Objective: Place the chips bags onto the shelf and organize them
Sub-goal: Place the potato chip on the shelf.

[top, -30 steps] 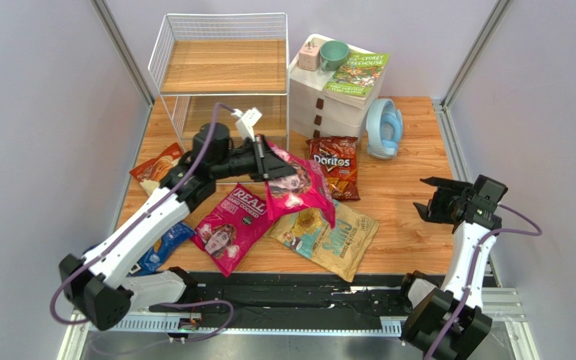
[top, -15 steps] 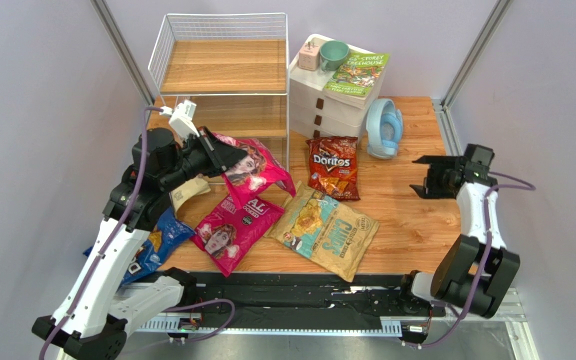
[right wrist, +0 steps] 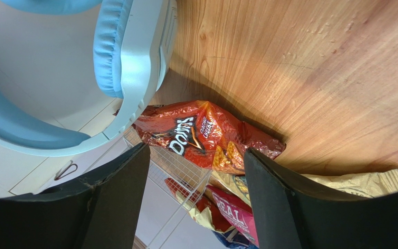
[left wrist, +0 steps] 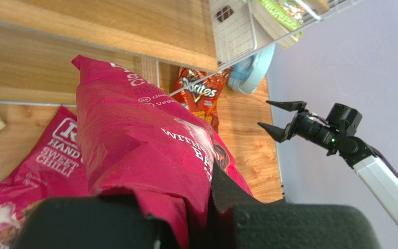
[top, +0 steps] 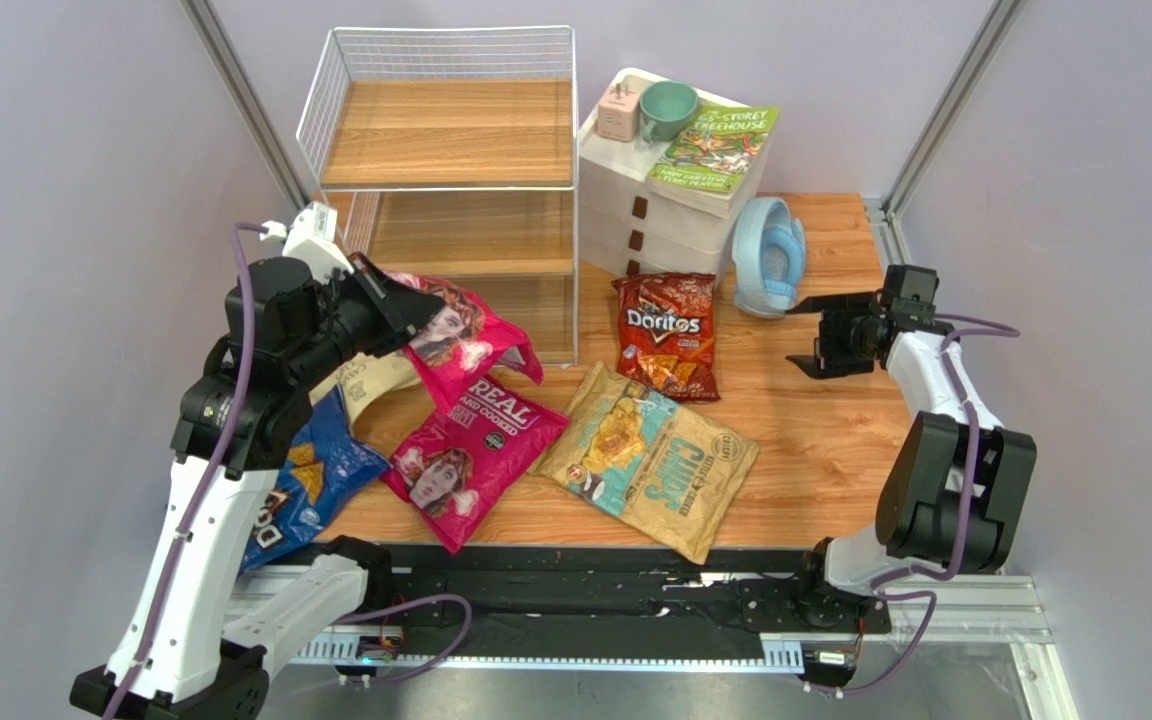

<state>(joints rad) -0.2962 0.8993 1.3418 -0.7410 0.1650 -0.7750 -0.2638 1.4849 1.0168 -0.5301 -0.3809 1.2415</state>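
My left gripper [top: 387, 308] is shut on a magenta chips bag [top: 462, 338] and holds it in the air in front of the shelf's [top: 447, 135] lower tiers; the bag fills the left wrist view [left wrist: 133, 140]. A second magenta bag [top: 465, 450] lies flat on the table. The tan-and-teal bag [top: 650, 458] lies to its right. The red Doritos bag [top: 668, 333] lies by the drawer unit and shows in the right wrist view [right wrist: 206, 132]. The blue Doritos bag [top: 297, 480] and the orange-and-cream bag [top: 364, 383] lie under my left arm. My right gripper [top: 808, 333] is open and empty, right of the red Doritos bag.
A white plastic drawer unit [top: 642, 210] stands right of the shelf, with a green book [top: 714, 147], a teal cup [top: 669, 108] and a small pink item on top. A blue-and-white object [top: 767, 255] leans beside it. Purple walls close in both sides.
My left gripper has carried the magenta bag left and back, off the pile and toward the shelf front. My right gripper has moved back and left toward the blue-and-white object, still open.
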